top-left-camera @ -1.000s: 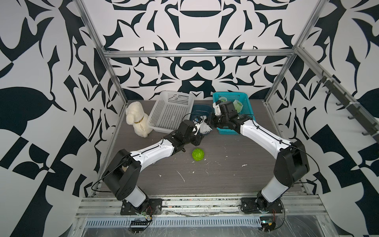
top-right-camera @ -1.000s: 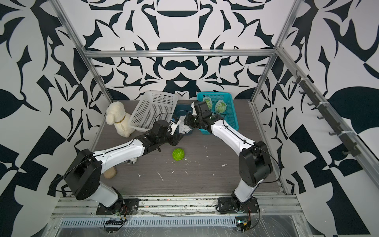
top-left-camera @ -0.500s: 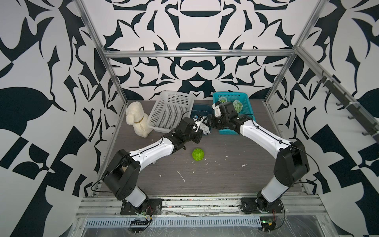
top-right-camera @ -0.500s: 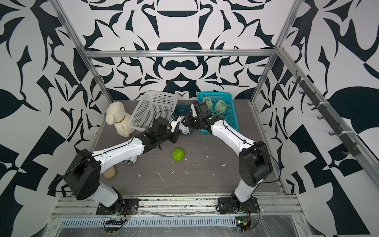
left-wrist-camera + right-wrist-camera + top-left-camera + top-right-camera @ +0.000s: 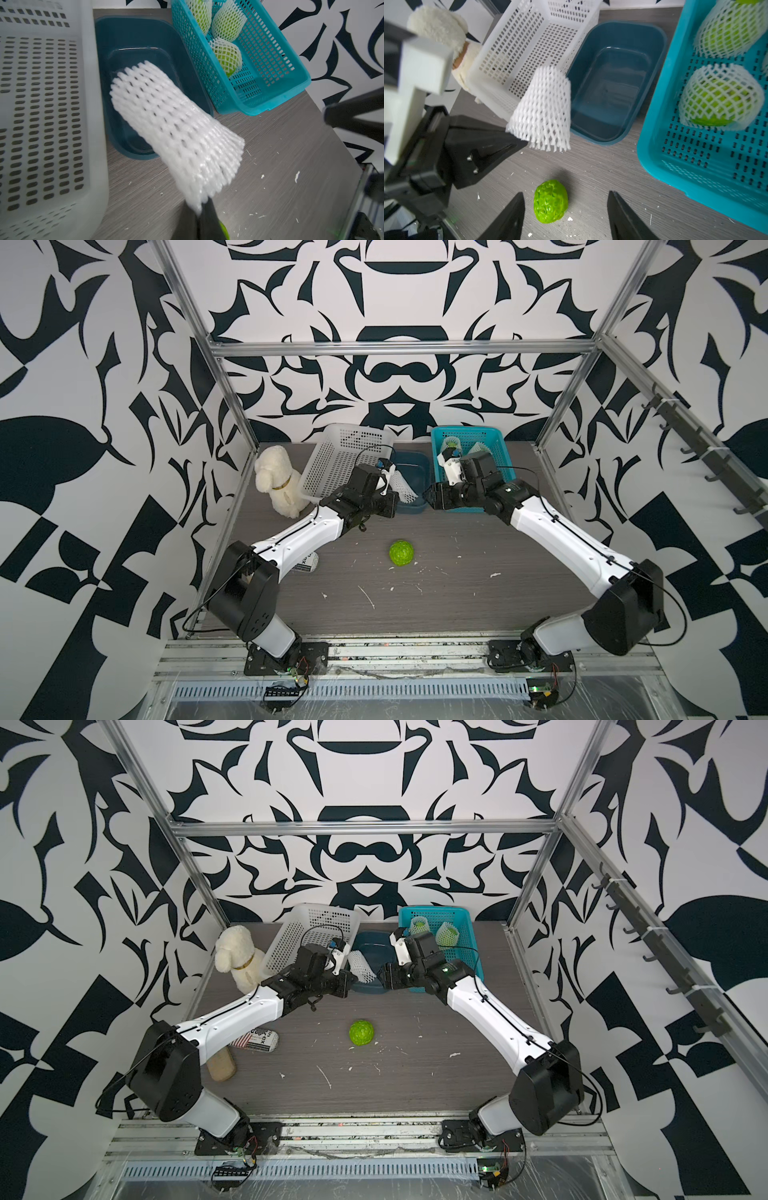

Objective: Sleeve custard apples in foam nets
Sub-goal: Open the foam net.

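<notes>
a black-and-white packet in a top view bears the letters "in" above "ex". the rest of its print is partly hidden and too small to read.

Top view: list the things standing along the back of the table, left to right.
plush dog → white basket → dark blue tub → teal basket

The left arm and right arm stretch forward from their bases, wrists angled toward each other. The left gripper is pinched tight on a net. The right gripper points slantwise toward the left one with its jaws spread wide.
</notes>
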Controlling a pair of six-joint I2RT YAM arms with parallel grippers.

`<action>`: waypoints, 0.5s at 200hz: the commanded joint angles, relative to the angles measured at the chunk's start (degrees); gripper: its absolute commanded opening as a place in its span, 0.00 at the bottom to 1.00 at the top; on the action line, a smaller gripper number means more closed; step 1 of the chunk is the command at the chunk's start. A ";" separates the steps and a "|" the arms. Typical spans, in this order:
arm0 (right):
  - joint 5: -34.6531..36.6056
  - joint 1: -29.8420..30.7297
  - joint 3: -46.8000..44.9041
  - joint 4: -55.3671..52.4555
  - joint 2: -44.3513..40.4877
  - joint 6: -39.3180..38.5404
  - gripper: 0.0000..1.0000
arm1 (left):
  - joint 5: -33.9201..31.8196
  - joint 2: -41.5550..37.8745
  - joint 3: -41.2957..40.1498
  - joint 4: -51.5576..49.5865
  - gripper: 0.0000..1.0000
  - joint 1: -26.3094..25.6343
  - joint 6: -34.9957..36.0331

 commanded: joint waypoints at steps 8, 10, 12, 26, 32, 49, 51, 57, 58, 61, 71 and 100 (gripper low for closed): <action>-1.71 2.57 -0.76 3.32 1.88 -3.09 0.67 | 5.10 1.17 1.19 -4.55 0.00 0.13 -1.70; -1.71 2.61 -0.73 3.58 2.12 -3.10 0.67 | 5.31 1.19 1.19 -4.65 0.00 0.13 -1.72; -1.71 2.73 -0.66 3.75 2.38 -3.10 0.67 | 5.54 1.17 1.17 -4.76 0.00 0.11 -1.73; -2.70 3.28 0.33 4.43 4.38 -3.63 0.67 | 6.78 1.18 1.30 -5.68 0.00 0.10 -1.90; -2.63 3.46 0.94 4.41 5.27 -3.79 0.67 | 7.08 1.10 1.31 -5.93 0.00 0.07 -1.99; -1.88 3.65 2.01 4.49 7.35 -4.48 0.67 | 7.46 0.74 1.32 -6.54 0.00 0.08 -2.25; -1.70 3.67 2.12 4.48 7.46 -4.55 0.66 | 7.55 0.69 1.29 -6.60 0.01 0.07 -2.26; -0.79 3.65 2.28 4.48 7.88 -4.74 0.66 | 7.61 0.49 1.24 -6.80 0.01 0.13 -2.25; -0.63 3.64 2.31 4.52 7.95 -4.75 0.66 | 7.66 0.44 1.26 -6.81 0.00 0.13 -2.30; -0.08 3.62 2.36 4.49 8.09 -4.84 0.66 | 7.69 0.34 1.20 -6.89 0.01 0.11 -2.26; 1.93 3.66 2.32 4.52 8.47 -5.28 0.66 | 7.86 0.10 1.15 -7.02 0.01 0.12 -2.26; 6.48 3.65 1.91 6.87 7.88 -5.22 0.62 | 8.87 0.00 1.34 -7.90 0.01 0.06 -1.52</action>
